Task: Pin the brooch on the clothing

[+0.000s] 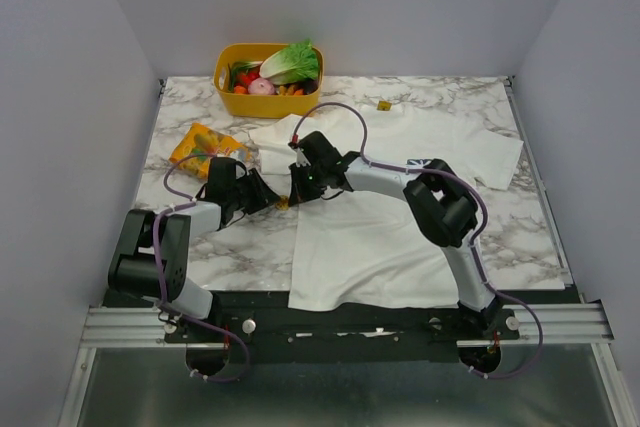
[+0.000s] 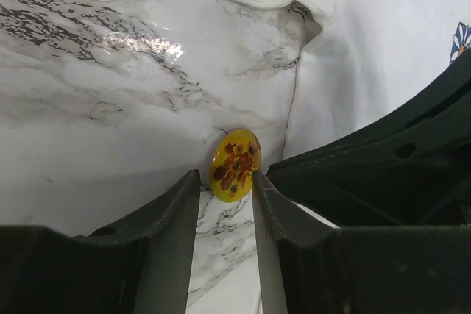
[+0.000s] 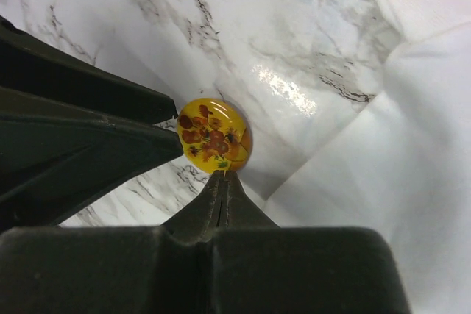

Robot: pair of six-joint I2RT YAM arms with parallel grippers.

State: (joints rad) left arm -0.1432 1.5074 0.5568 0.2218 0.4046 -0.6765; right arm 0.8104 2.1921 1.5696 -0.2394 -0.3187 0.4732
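Task thing: a small round gold-yellow brooch (image 2: 235, 165) with a red-brown flower print on its face.
Where it is: over bare white marble-patterned table (image 1: 250, 247), just beside the left edge of the T-shirt, between the two grippers' tips. Whether its lower rim rests on the marble cannot be told.
Which way it points: the disc is tilted up off the flat, its printed face turned towards both wrist cameras. In the left wrist view it shows as an oval whose long axis runs near upright, the top leaning a little right. In the right wrist view it looks almost round.
Left gripper (image 2: 224, 180): black fingers spread, one tip on each side of the brooch's lower half. A sliver of marble shows between one finger and the rim.
Right gripper (image 3: 221, 182): fingers pressed together to a thin seam, their tip nipping the brooch's lower rim.
The two arms: both reach in low and their grippers nearly meet at the brooch.
Clothing: a white short-sleeved T-shirt (image 1: 370, 237) lying flat. Its long axis runs near to far, hem towards the arm bases, collar at the far side.
Collar tag: small yellow tag (image 1: 384, 105) at the far edge.
Chest print: small blue square flower-like print (image 1: 420, 162), partly behind the right arm.
Elsewhere: an orange snack packet (image 1: 203, 147) left of the sleeve, and a yellow plastic basket (image 1: 262, 105) of vegetables at the far edge.
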